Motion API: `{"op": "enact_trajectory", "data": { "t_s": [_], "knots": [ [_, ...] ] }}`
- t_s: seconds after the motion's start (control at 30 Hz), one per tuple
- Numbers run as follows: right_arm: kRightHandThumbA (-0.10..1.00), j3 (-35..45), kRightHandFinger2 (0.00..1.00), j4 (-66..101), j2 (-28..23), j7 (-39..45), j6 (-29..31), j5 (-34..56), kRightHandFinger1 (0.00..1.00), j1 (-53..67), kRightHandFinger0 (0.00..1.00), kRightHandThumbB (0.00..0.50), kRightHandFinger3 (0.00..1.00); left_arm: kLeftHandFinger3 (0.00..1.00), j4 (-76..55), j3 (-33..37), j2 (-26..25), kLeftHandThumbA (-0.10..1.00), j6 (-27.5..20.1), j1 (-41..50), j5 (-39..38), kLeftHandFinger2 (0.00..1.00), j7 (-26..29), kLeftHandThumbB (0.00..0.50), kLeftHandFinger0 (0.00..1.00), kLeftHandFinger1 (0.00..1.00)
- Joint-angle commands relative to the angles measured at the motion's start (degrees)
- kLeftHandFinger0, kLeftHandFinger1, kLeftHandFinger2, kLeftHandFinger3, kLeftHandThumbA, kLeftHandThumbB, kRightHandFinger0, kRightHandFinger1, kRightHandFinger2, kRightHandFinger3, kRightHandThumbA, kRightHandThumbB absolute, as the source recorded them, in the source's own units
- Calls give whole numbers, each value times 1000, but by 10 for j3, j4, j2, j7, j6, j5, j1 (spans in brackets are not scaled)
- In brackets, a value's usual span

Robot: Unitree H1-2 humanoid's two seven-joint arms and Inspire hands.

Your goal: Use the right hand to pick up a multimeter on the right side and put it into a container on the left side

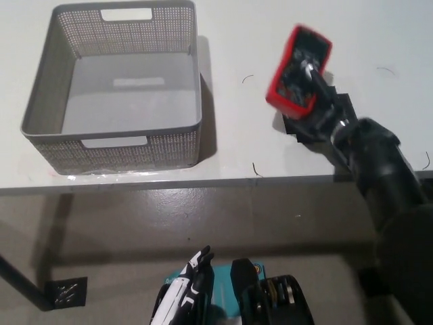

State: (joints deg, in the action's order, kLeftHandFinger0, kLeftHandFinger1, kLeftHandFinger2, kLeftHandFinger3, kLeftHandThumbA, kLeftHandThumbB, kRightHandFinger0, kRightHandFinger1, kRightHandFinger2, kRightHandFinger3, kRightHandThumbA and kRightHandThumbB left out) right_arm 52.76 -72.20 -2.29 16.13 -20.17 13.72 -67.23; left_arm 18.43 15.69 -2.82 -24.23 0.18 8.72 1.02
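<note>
The black right arm comes in from the lower right and slants up and to the left over the white table [304, 27]; the right hand [323, 108] sits at its end, its fingers closed around the lower part of the multimeter [298, 69]; one dark finger [318, 80] lies across the face of the meter, the rest are hidden under or behind the casing, so how they wrap it cannot be told exactly.

The multimeter is a red-cased unit with a dark front panel; its screen end points up and to the right, its body tilted; the picture is blurred here, so the dial and buttons are hard to make out; it seems lifted off the table rather than lying flat, above a black patch [298, 127] on the tabletop.

The grey perforated container [40, 101], with cut-out handles, stands on the left side of the table, well apart from the meter.

The white left hand [186, 288] hangs low at the bottom of the view, below the table edge, fingers loosely together and holding nothing.
</note>
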Motion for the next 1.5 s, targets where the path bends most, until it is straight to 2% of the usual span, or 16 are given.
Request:
{"op": "enact_trajectory", "data": {
  "t_s": [0.0,0.07,0.13,0.37,0.47,0.5,0.6,0.73,0.8,1.03,1.2,1.23,1.3,1.37,1.4,1.47],
  "knots": [
    [-100,-11,583,150,40,58,-68,163,28,-134,0,193,1000,1000,-5,3,0,1000,-27,-1,8,1000,9,500,1000,1000],
    [-100,-37,550,171,46,73,-68,176,14,-136,0,162,1000,1000,-3,4,-2,1000,-27,-2,10,1000,10,500,1000,1000],
    [-100,-59,514,187,51,68,-68,196,0,-140,0,184,1000,1000,-4,4,-3,1000,-27,-1,12,1000,10,500,1000,1000],
    [-100,-130,575,242,59,16,-68,251,28,-155,0,198,1000,1000,-6,7,-7,1000,-27,4,19,1000,15,494,1000,1000],
    [-100,-165,634,243,56,9,-68,230,52,-167,0,172,1000,1000,-3,5,-5,1000,-27,3,10,1000,9,500,1000,1000],
    [-100,-187,584,238,56,18,-68,190,32,-173,0,168,992,1000,-1,5,-4,1000,-27,4,10,1000,10,500,1000,1000],
    [-100,-259,697,218,63,6,-48,92,216,-177,0,157,825,1000,0,9,-2,1000,-27,11,15,1000,13,500,1000,1000],
    [-100,-336,834,173,84,-41,4,38,398,-181,0,147,975,1000,-1,13,0,1000,-27,16,21,1000,13,500,1000,1000],
    [-100,-356,830,146,91,-49,21,37,403,-184,0,144,1000,1000,-2,16,1,1000,-27,18,19,1000,11,500,1000,1000],
    [-100,-404,779,27,111,-67,80,17,301,-194,0,152,891,1000,4,29,2,1000,-27,16,17,1000,12,500,1000,1000],
    [-100,-444,779,-34,122,-97,118,-17,279,-181,0,170,1000,1000,-5,30,6,1000,-27,23,21,1000,8,500,1000,1000],
    [-100,-454,813,-41,123,-103,124,-26,307,-179,0,166,842,1000,-6,31,6,1000,-27,23,20,1000,9,500,1000,1000],
    [-100,-479,845,-50,123,-108,137,-47,343,-174,0,157,846,1000,-7,33,7,1000,-27,23,21,1000,11,500,1000,1000],
    [-100,-519,748,-56,122,-114,157,-82,337,-167,0,149,762,1000,-8,35,8,1000,-27,22,22,1000,12,500,1000,1000],
    [-100,-530,749,-60,123,-127,157,-89,363,-168,0,142,759,1000,-7,36,8,1000,-27,20,19,1000,11,500,1000,1000],
    [-100,-572,864,-62,125,-165,171,-127,506,-170,97,142,914,1000,-8,35,8,1000,-27,18,16,1000,6,500,1000,1000]
  ]
}}
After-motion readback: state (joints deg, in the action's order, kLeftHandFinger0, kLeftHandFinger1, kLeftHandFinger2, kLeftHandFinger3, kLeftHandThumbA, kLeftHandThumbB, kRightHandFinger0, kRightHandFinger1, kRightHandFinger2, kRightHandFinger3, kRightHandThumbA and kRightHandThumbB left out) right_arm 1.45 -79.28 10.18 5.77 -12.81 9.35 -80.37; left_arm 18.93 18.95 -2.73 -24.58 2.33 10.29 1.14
